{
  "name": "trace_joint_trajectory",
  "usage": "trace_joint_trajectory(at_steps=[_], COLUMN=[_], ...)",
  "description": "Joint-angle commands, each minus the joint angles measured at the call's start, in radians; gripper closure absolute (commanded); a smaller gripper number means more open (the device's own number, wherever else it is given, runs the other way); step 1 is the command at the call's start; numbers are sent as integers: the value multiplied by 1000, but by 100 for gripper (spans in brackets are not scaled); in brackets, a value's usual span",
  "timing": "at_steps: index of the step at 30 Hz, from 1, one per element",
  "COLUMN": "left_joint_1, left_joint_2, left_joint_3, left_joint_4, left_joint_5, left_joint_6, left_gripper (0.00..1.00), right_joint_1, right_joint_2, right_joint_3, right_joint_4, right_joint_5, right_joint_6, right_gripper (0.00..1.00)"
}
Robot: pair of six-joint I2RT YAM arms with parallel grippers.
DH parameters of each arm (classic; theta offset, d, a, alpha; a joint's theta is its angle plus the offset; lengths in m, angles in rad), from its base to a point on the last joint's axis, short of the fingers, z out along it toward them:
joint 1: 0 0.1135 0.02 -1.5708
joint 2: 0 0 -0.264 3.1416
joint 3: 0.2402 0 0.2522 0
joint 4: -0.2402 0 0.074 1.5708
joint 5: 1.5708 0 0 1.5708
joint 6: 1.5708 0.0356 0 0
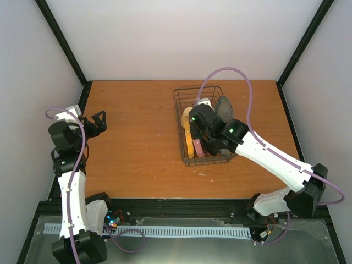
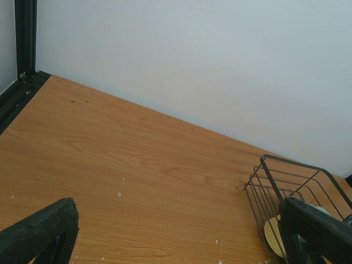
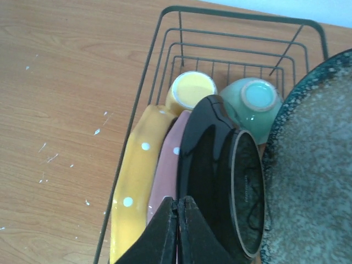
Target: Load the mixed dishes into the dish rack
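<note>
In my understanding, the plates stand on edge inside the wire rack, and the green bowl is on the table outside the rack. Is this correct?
Not fully. The green bowl is not on the table: it sits inside the wire rack, at its far end, beside the yellow mug. The plates do stand on edge inside the rack. The right wrist view shows this.

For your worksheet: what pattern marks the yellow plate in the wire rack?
White dots on yellow plate; right wrist view.

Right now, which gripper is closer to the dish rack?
Right. The right gripper reaches down into the dish rack; the left gripper hangs well off to the rack's left.
</note>
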Motion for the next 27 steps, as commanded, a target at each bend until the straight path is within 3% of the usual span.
trace_joint_trajectory(at_steps=[1,16,27], left_joint_1=[-4,-4,-4], left_joint_2=[-7,-16,-23], left_joint_3=[34,4,-7], left_joint_4=[2,11,8], left_joint_5=[8,-1,-10], left_joint_6=[-1,5,13], left_gripper=[0,0,0], right_joint_1=[6,12,-57], right_joint_2=[51,174,193], right_joint_3=[6,-25,-82], right_joint_4=[49,184,124], right_joint_5=[-61,-314,-233], right_joint_6=[13,1,54], right_gripper=[97,97,97])
